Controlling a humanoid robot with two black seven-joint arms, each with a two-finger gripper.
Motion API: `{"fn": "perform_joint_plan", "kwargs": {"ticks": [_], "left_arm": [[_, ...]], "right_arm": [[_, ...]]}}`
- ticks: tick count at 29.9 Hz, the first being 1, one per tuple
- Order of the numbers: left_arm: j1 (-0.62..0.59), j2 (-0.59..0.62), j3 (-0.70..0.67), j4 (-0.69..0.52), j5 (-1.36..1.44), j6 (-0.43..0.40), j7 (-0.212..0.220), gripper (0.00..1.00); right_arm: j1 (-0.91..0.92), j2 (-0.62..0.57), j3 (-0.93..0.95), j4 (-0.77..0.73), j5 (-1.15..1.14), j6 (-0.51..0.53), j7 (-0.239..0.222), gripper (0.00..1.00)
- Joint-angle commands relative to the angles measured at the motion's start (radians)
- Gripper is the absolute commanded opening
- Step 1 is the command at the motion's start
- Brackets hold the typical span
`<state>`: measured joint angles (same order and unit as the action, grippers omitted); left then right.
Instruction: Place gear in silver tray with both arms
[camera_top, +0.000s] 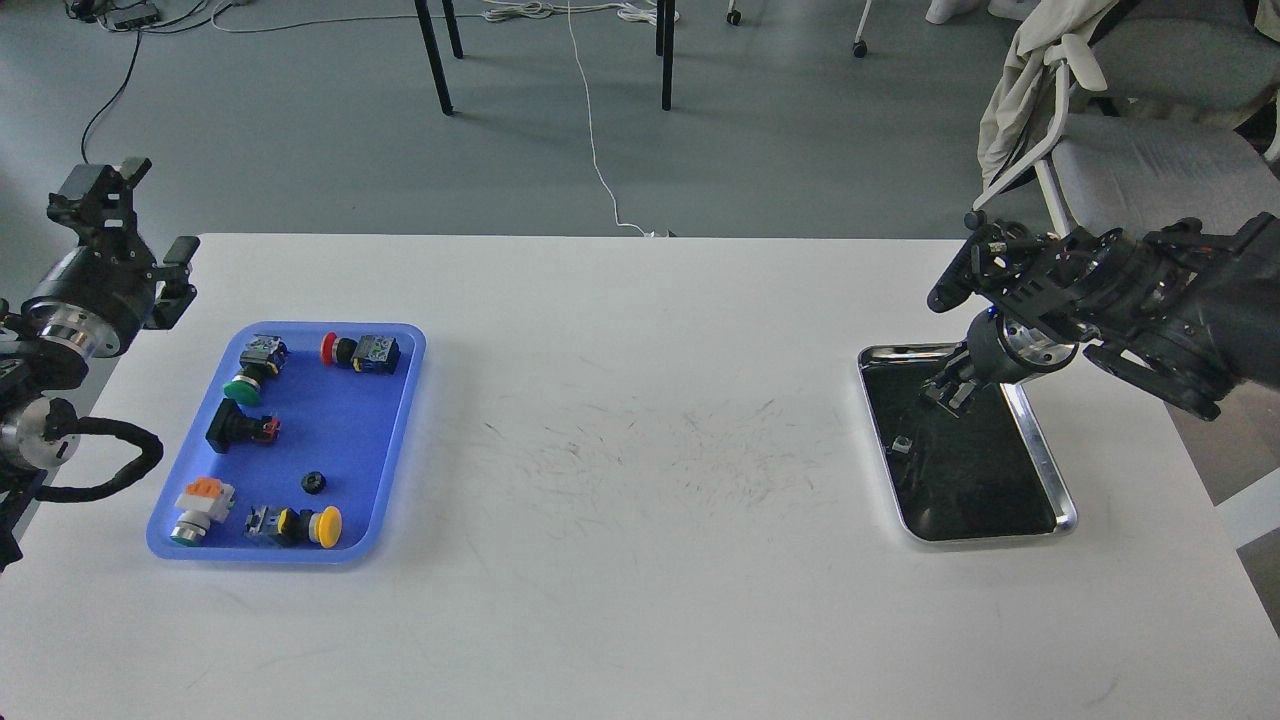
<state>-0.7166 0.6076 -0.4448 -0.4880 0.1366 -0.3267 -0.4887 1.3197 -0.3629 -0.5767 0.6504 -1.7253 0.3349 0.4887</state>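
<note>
Over the silver tray (1040, 450) at frame right, right hand (950, 392) points down, grip unreadable; release low, then lift straight clear.

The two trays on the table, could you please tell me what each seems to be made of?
The silver tray looks like polished metal, probably steel: its raised rim gleams and its dark bottom mirrors the right hand held above it. The blue tray looks like moulded plastic: an even, slightly glossy blue with soft rounded corners and a lighter, somewhat see-through rim. Neither can be confirmed by look alone.
</note>
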Motion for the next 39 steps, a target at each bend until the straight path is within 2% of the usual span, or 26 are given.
{"fn": "perform_joint_plan", "kwargs": {"ticks": [1,6,8,16,22,26,28,31,39], "left_arm": [[0.0,0.001,0.0,-0.001,-0.018,-0.002,0.0,0.98],[0.002,0.018,0.002,-0.003,-0.035,-0.04,0.0,0.98],[0.002,0.027,0.002,-0.007,-0.035,-0.051,0.0,0.98],[0.02,0.044,0.005,-0.006,-0.035,-0.138,0.0,0.98],[0.029,0.06,0.005,-0.015,-0.037,-0.156,0.0,0.98],[0.029,0.11,-0.002,-0.061,-0.046,-0.162,0.004,0.98],[0.028,0.118,-0.003,-0.072,-0.051,-0.162,0.025,0.98],[0.026,0.116,-0.008,-0.072,-0.066,-0.162,0.025,0.98],[0.023,0.109,-0.032,-0.087,-0.152,-0.162,0.03,0.98]], "right_arm": [[0.001,-0.004,0.072,0.0,0.016,0.004,0.0,0.48],[0.007,-0.042,0.132,0.012,0.058,0.007,0.0,0.53],[0.018,-0.056,0.159,0.012,0.107,0.007,0.0,0.61],[0.035,-0.114,0.224,0.006,0.305,0.007,0.0,0.68],[0.033,-0.182,0.32,0.0,0.452,0.009,0.0,0.77],[0.032,-0.228,0.376,0.0,0.608,0.001,0.0,0.81],[0.02,-0.258,0.417,-0.002,0.717,-0.001,0.0,0.82],[-0.013,-0.274,0.455,0.002,0.88,-0.01,0.0,0.82],[-0.117,-0.3,0.506,0.009,1.249,-0.123,0.0,0.84]]}}
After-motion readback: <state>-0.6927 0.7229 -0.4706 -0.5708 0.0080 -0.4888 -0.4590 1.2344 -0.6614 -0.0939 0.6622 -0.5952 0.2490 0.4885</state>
